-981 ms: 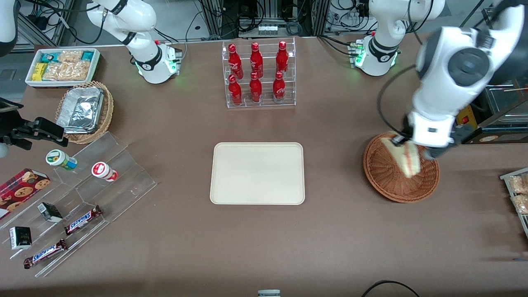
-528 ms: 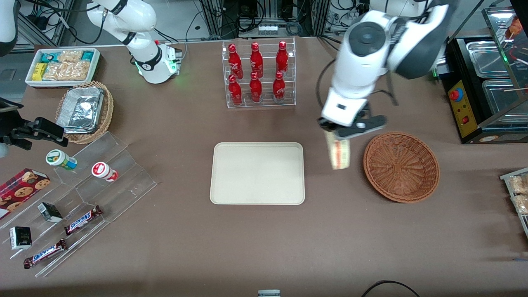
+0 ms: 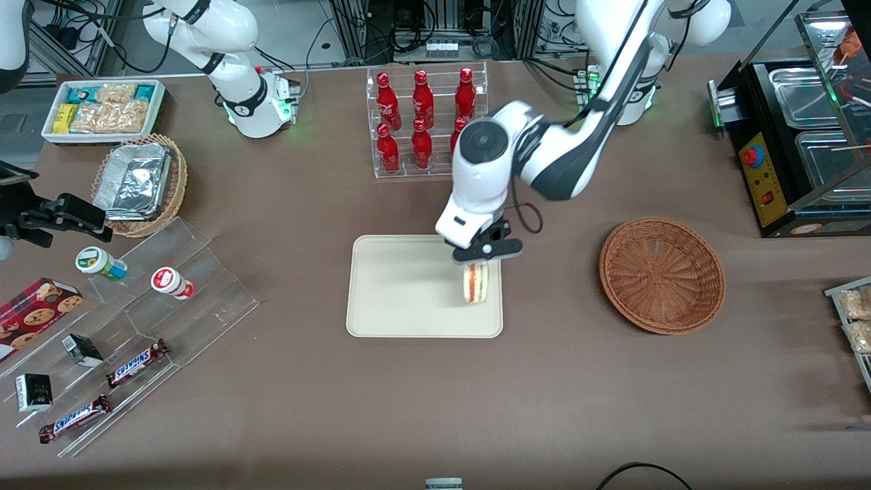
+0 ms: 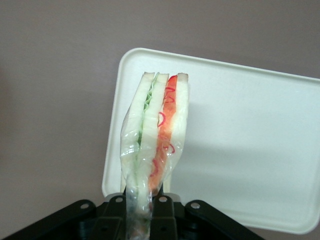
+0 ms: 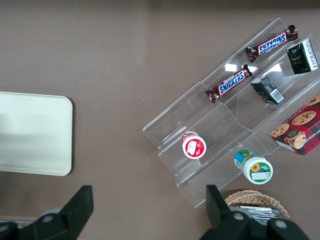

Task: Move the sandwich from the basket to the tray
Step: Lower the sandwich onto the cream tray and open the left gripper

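Table (image 3: 578, 395): brown top carrying everything below.
Arm (image 3: 544, 146): reaches from its base down and toward the table's middle, wrist pointing down over the tray's edge nearest the basket.
Tray (image 3: 401, 286): cream, flat on the table, between the bottle rack and the front camera; bare apart from what hangs above it.
Basket (image 3: 661, 275): reddish-brown wicker, beside the tray toward the working arm's end, with nothing in it.
Rack (image 3: 429, 122): clear stand of red bottles, farther from the front camera than the tray.
Gripper (image 3: 480, 253): above the tray, fingers closed narrowly on the sandwich's wrapped end.
Sandwich (image 4: 156, 137): in clear wrap, hanging from the gripper with its cut edge showing green and red filling, over the tray's corner region; whether it touches the tray cannot be told.
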You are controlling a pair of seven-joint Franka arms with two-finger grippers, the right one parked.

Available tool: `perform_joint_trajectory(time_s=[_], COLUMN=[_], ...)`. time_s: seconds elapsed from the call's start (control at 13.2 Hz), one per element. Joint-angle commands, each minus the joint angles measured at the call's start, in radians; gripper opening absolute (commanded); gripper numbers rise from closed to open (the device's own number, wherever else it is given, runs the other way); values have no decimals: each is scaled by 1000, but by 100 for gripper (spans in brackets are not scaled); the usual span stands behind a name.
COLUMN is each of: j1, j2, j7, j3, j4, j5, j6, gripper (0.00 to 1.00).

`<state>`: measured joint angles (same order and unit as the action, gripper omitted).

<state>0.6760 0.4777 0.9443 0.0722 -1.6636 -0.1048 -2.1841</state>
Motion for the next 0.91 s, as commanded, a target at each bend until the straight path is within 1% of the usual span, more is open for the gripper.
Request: perform_joint_trajectory(time_s=[0.0,0.15,0.3,0.45,0.68,0.83], j1=[25,31,42,43,43,43], j2=[76,120,131,148,162,165], j7=[30,30,48,57,60,79], j3=[-17,-18,-17,-17,-18,-18], j4=[45,47,44,44,38,35], j5=[-38,-39,-65,-81,-81,-81], j6=[-37,-89,-135,-137,-137,-137], gripper=[1,2,2,2,2,7])
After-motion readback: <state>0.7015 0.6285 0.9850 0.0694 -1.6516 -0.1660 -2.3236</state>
